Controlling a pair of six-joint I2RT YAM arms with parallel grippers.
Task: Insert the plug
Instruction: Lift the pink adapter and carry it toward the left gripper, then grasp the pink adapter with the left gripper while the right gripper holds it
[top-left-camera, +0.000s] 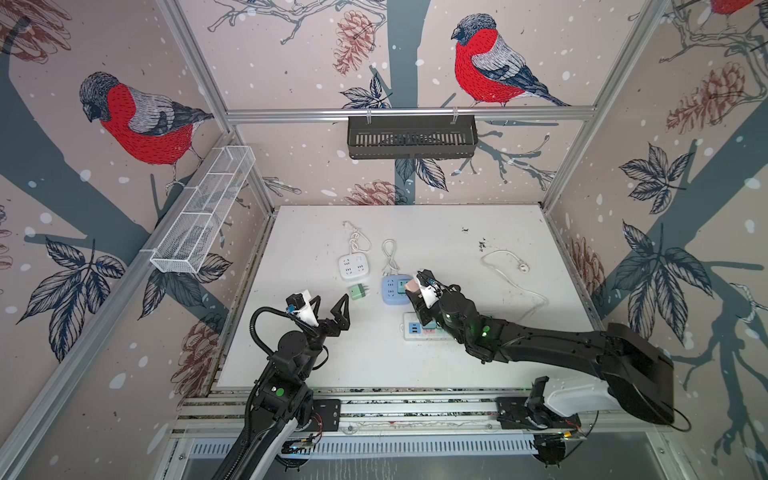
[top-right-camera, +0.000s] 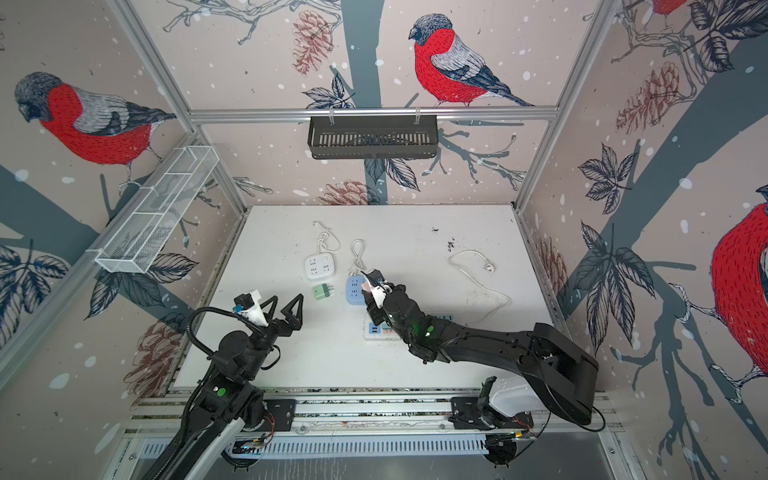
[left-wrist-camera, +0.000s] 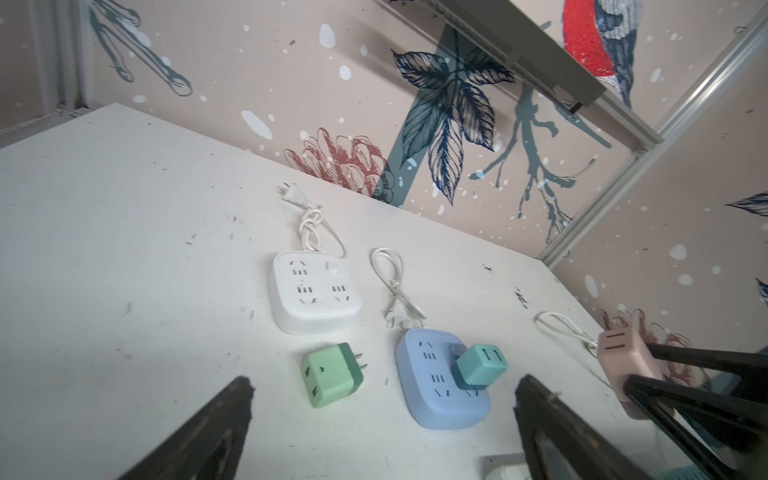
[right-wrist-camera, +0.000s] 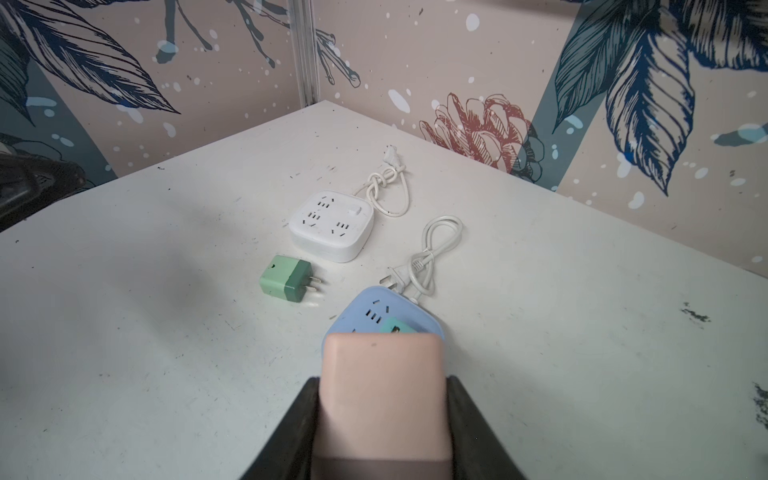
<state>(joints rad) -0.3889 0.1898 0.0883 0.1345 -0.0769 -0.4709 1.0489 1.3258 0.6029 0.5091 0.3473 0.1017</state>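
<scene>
The pale pink rectangular plastic plug adapter (left-wrist-camera: 622, 365) is clamped in the right gripper (right-wrist-camera: 382, 380), over one edge of the rounded blue plastic socket block (left-wrist-camera: 432, 395) on the white table (top-left-camera: 457, 365). The left gripper (top-left-camera: 332, 297) hangs spread wide and empty near the light green cube adapter (top-left-camera: 356, 291).

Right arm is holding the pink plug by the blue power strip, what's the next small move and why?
Probably shift the right gripper, shut on the pink plug, to the open left gripper, so the left can take hold of it before the right lets go.
</scene>
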